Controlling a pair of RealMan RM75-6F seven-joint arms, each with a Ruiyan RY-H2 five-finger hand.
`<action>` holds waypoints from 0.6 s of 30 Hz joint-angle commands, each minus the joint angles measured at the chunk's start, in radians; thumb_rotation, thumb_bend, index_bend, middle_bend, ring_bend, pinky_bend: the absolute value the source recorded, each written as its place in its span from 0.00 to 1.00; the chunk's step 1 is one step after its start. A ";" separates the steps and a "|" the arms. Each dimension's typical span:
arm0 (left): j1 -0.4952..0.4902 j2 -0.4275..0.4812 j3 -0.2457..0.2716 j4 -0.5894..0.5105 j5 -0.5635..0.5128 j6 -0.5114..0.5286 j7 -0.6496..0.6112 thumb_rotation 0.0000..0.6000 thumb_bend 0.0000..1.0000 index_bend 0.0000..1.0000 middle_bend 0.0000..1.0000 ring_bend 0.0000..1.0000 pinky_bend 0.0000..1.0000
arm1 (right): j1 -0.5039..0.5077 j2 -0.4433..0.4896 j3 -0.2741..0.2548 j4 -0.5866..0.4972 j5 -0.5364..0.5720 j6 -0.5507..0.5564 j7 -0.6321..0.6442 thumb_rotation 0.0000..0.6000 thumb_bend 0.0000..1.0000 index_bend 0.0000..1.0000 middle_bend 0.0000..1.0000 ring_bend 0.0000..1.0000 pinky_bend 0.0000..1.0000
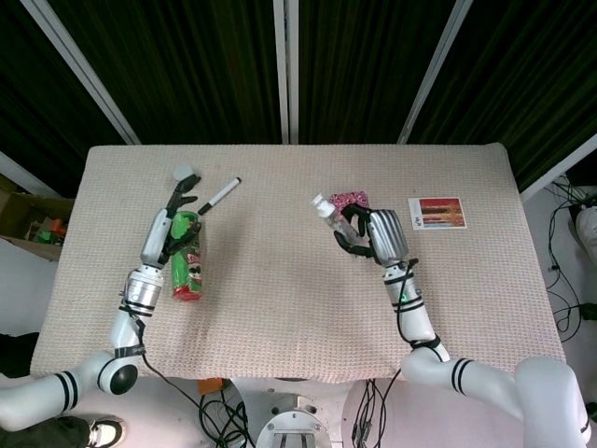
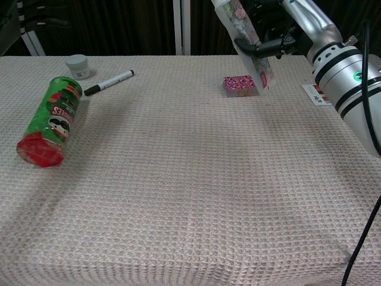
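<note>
My right hand grips a white tube with a flowered label and holds it well above the table, cap end up and to the left. Below it on the cloth lies a small pink patterned box. My left hand hovers above a green can with a red lid that lies on its side; its fingers are spread and hold nothing. In the chest view only a dark sliver of that hand shows at the top left.
A black and white marker and a small grey-lidded jar lie near the can at the back left. A red and white card lies at the right. The table wears a beige woven cloth.
</note>
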 commanded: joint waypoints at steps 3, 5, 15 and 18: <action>-0.035 0.027 -0.029 -0.051 -0.048 -0.091 -0.041 0.22 0.10 0.07 0.09 0.07 0.19 | 0.038 -0.131 0.009 0.188 -0.127 0.080 0.177 1.00 0.59 0.96 0.81 0.74 0.82; -0.055 0.037 -0.050 -0.060 -0.068 -0.134 -0.073 0.22 0.10 0.07 0.10 0.07 0.19 | 0.051 -0.138 0.005 0.200 -0.147 0.088 0.179 1.00 0.59 0.96 0.81 0.74 0.82; -0.190 0.062 -0.152 -0.079 -0.113 -0.321 -0.171 0.16 0.10 0.07 0.10 0.07 0.19 | 0.077 -0.113 -0.034 0.174 -0.203 0.062 0.142 1.00 0.59 0.96 0.82 0.74 0.82; -0.225 0.070 -0.170 -0.097 -0.113 -0.336 -0.132 0.14 0.10 0.07 0.10 0.07 0.19 | 0.077 -0.101 -0.036 0.163 -0.203 0.051 0.127 1.00 0.59 0.96 0.82 0.74 0.82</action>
